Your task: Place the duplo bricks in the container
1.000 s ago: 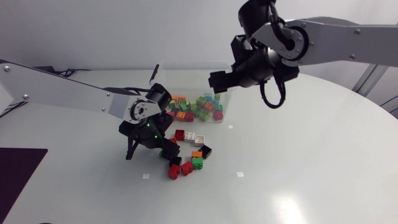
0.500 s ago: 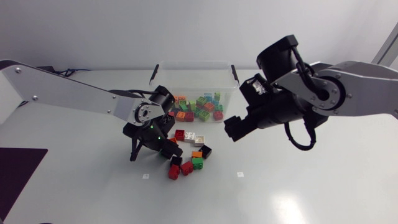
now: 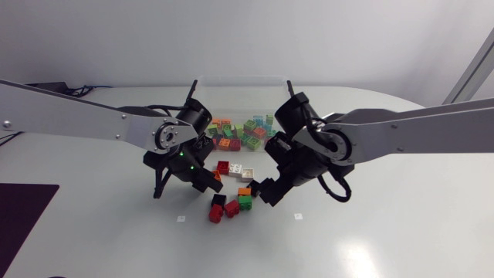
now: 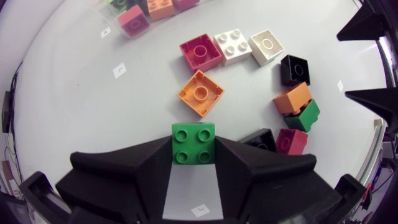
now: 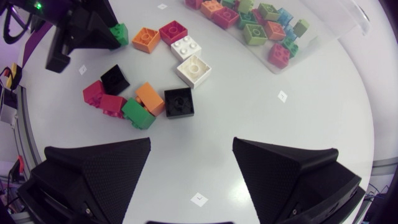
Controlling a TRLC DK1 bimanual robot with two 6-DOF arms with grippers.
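Left gripper (image 4: 194,163), clamped on a small green four-stud plastic brick (image 4: 194,144), could bump the spread-open right gripper (image 3: 263,192) close by mid-frame.

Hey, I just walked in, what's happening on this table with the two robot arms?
The arms are clearing duplo bricks into the clear container at the back of the table; it already holds many. The left claw is shut on a green brick at the edge of the loose bricks. The right claw is open and empty, hovering over the other side of that pile.
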